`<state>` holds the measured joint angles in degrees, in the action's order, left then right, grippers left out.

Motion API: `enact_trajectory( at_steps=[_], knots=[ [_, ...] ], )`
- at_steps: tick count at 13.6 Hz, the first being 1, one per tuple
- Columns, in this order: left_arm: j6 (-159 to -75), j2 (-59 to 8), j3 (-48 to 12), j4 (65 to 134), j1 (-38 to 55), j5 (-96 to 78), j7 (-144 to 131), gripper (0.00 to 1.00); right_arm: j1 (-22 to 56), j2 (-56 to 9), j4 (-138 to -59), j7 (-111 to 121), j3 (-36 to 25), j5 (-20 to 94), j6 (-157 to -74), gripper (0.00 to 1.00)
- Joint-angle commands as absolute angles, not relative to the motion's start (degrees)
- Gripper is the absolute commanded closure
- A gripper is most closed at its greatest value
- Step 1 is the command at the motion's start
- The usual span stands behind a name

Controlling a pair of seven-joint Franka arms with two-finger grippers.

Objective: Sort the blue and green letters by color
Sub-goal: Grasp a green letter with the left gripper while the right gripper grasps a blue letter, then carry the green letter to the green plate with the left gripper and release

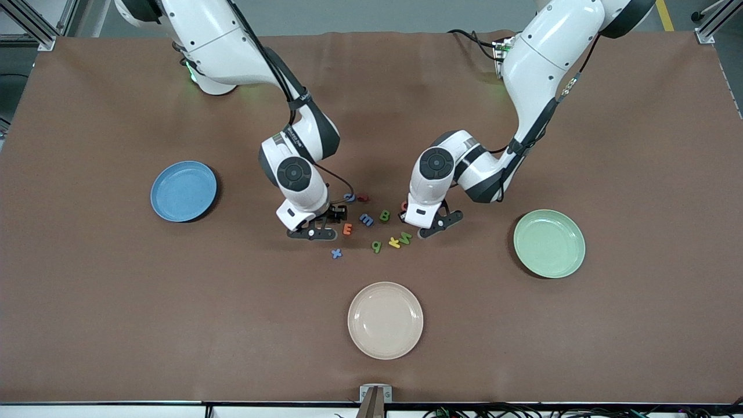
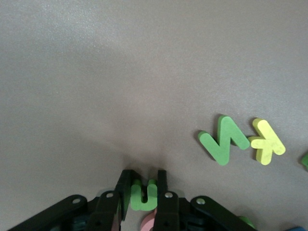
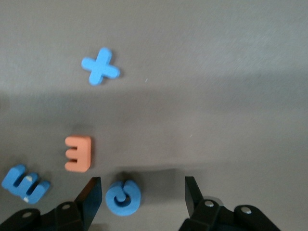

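My left gripper [image 2: 143, 179] is shut on a green letter U [image 2: 143, 196], low over the table among the letters; its body [image 1: 439, 225] hides the U in the front view. A green N [image 2: 224, 140] lies close by. My right gripper [image 3: 142, 185] is open and down at the table, its fingers on either side of a round blue letter [image 3: 123, 197] without touching it. A blue x [image 3: 100, 72] and a blue m [image 3: 25, 183] lie near it. In the front view I also see a green B [image 1: 384, 215], a green q [image 1: 376, 247] and another blue letter [image 1: 349, 197].
A blue plate [image 1: 183, 191] sits toward the right arm's end, a pale-green plate [image 1: 549, 243] toward the left arm's end, and a beige plate [image 1: 385, 320] nearest the front camera. An orange E [image 3: 78, 153], a yellow letter [image 2: 265, 142], a pink one [image 2: 150, 222] and a red one [image 1: 363, 198] lie among the letters.
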<state>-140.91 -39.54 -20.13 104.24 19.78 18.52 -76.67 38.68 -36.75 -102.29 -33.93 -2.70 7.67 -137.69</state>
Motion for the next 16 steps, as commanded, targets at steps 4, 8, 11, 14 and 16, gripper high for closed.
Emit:
enact_trajectory(
  at_steps=[4, 8, 11, 14, 16],
  knots=[
    [-130.1, -32.89, -19.86, 103.97, 14.08, 20.39, -70.69, 1.0, 40.87, -36.3, -103.1, -35.24, -3.25, 8.09, -138.34, 0.24],
    [-126.13, -28.75, -20.04, 104.59, 5.21, 20.39, -57.52, 1.0, 41.22, -37.7, -103.01, -35.16, -3.25, 8.0, -139.65, 0.26],
    [-126.47, -28.91, -20.3, 104.5, -1.73, 20.39, -47.67, 1.0, 41.4, -38.14, -103.01, -34.98, -3.34, 7.91, -140.27, 0.29],
    [-127.96, -30.49, -20.3, 104.5, -8.16, 20.57, -38.09, 1.0, 41.4, -38.32, -103.01, -34.89, -3.25, 7.47, -140.27, 0.32],
    [-129.02, -31.81, -20.3, 104.5, -9.75, 20.57, -37.09, 0.99, 41.4, -38.32, -102.92, -34.19, -3.34, 7.21, -140.27, 0.42]
  ],
)
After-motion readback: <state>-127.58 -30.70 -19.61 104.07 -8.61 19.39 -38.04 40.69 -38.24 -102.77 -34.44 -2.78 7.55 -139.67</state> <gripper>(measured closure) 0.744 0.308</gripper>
